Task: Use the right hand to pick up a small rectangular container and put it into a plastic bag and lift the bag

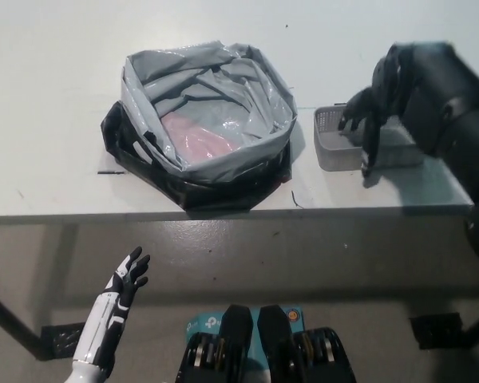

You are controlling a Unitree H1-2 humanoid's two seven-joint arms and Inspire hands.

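The small rectangular container is a grey mesh basket (334,152) on the table, right of the bag. Its right half is hidden behind my black right arm. My right hand (362,116) hangs over the basket's left part with its fingers apart, one long finger pointing down past the front wall. I see nothing held in it. The plastic bag (207,96), grey inside and black outside, stands open-mouthed, with something pink (198,142) at its bottom. My white left hand (124,281) rests low at the left, below the table edge, fingers spread.
The white table (48,96) ends in a front edge just before the bag and basket. A small dark scrap (110,171) lies left of the bag. The floor below is grey.
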